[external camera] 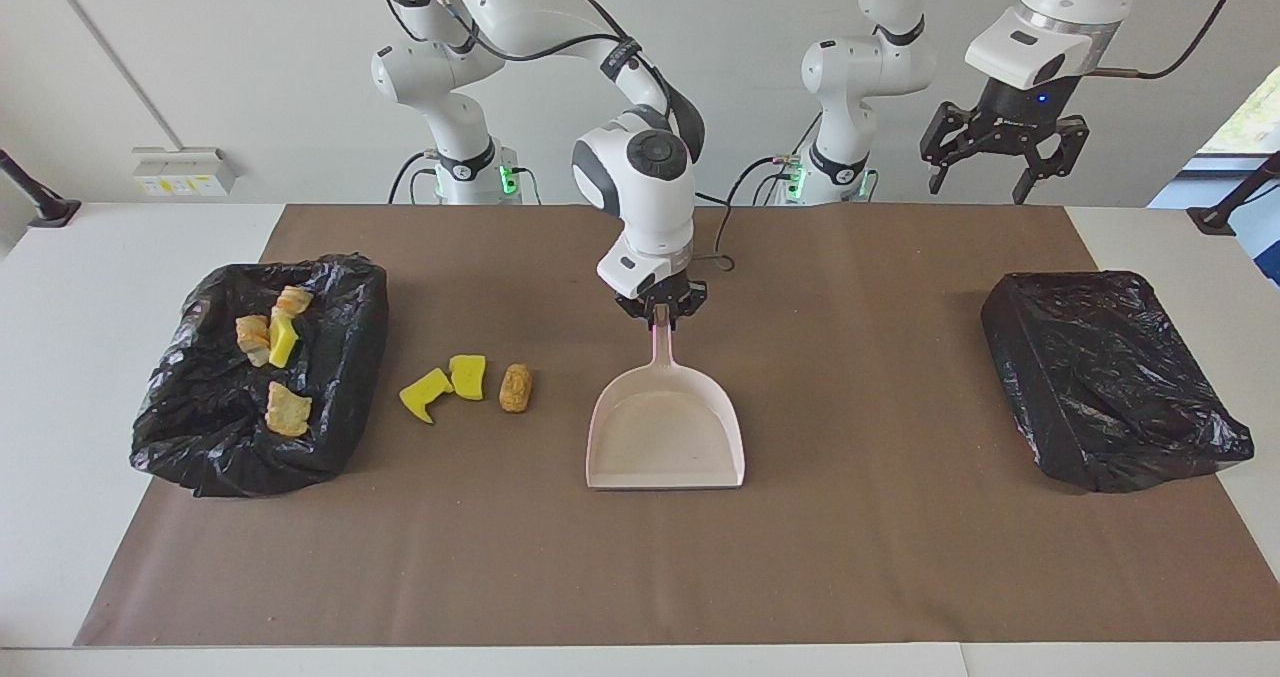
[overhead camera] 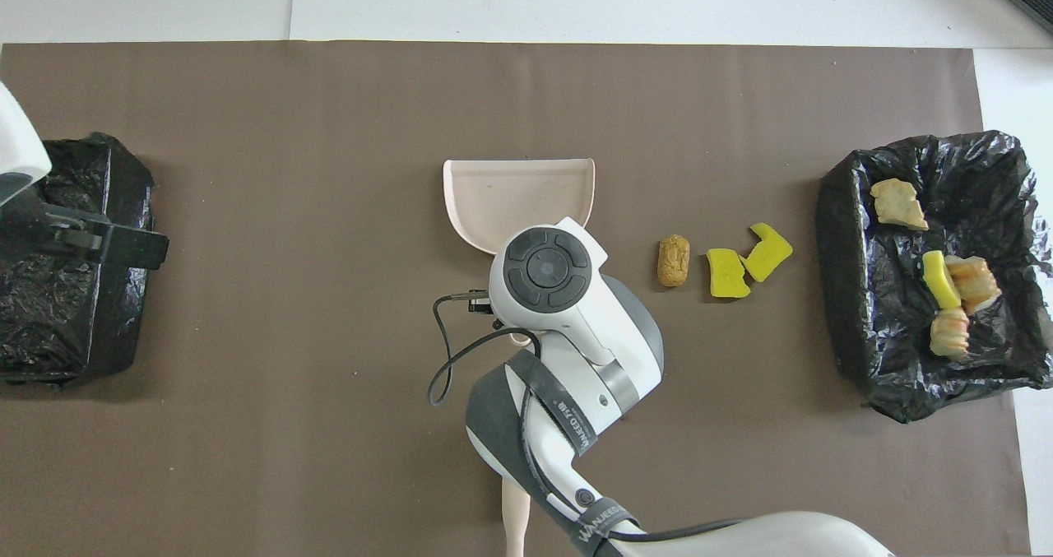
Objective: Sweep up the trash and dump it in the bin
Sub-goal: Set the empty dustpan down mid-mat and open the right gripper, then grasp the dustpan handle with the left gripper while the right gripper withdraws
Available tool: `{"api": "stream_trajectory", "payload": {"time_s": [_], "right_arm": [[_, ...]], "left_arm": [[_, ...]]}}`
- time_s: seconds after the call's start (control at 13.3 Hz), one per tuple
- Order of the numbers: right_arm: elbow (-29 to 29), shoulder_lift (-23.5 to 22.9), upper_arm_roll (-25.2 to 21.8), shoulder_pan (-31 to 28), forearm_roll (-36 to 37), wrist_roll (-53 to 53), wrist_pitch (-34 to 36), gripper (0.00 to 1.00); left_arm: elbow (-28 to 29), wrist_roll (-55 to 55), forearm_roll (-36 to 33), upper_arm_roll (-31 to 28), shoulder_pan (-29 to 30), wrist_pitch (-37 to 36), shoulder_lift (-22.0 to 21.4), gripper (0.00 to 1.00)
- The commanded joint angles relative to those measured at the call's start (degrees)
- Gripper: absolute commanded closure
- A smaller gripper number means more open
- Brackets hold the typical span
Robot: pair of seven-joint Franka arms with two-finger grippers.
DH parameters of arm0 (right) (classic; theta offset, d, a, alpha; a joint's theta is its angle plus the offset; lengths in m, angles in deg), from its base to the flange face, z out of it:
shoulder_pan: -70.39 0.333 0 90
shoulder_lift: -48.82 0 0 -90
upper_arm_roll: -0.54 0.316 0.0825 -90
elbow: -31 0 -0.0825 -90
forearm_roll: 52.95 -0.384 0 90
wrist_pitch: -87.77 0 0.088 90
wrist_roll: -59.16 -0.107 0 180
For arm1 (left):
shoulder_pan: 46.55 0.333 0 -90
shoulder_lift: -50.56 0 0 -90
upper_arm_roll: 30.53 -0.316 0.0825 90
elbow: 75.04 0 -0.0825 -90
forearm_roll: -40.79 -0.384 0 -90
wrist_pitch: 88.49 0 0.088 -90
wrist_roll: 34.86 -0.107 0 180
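My right tool [external camera: 661, 309] is pinched on the dustpan [external camera: 665, 432] handle, the pan flat on the brown mat [external camera: 850, 517] at mid-desk, its mouth facing away from me. My left tool [external camera: 1003, 162] waits with fingers spread, up in the air over the covered black bag [external camera: 1110, 377] at my left arm's end. Three pieces of trash lie on the mat beside the pan, toward my right arm's end: a brown lump [external camera: 516, 387] and two yellow sponges [external camera: 450, 382]. Four more pieces [external camera: 275, 352] sit in the open bin [external camera: 345, 417] at that end.
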Motion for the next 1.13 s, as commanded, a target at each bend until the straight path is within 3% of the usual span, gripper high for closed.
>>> {"api": "stream_trajectory", "payload": {"time_s": [0.0, 0.08, 0.3, 0.68, 1.06], "right_arm": [[-0.2, -0.9, -0.1, 0.1, -1.4, -0.9, -1.0, 0.95], [0.3, -0.8, -0.1, -0.1, -1.4, -0.8, -0.6, 0.83], [-0.2, -0.4, -0.2, -2.1, -1.4, 0.0, 2.2, 0.00], [-0.6, 7.5, -0.2, -9.7, -1.4, 9.1, 10.3, 0.00], [-0.7, 13.9, -0.6, -16.4, -1.2, 12.8, 13.1, 0.00]], "left_arm": [[3.4, -0.2, -0.4, -0.5, -2.7, 6.3, 0.5, 0.00], [4.1, -0.1, -0.4, -0.6, -3.7, 7.7, 1.8, 0.00], [4.2, 0.0, -0.5, -0.6, -5.7, 10.8, 5.3, 0.00], [3.9, 0.2, -1.1, -0.5, -8.1, 17.3, 9.9, 0.00], [4.2, 6.8, -1.2, -0.5, -13.0, 20.8, 14.0, 0.00]]}}
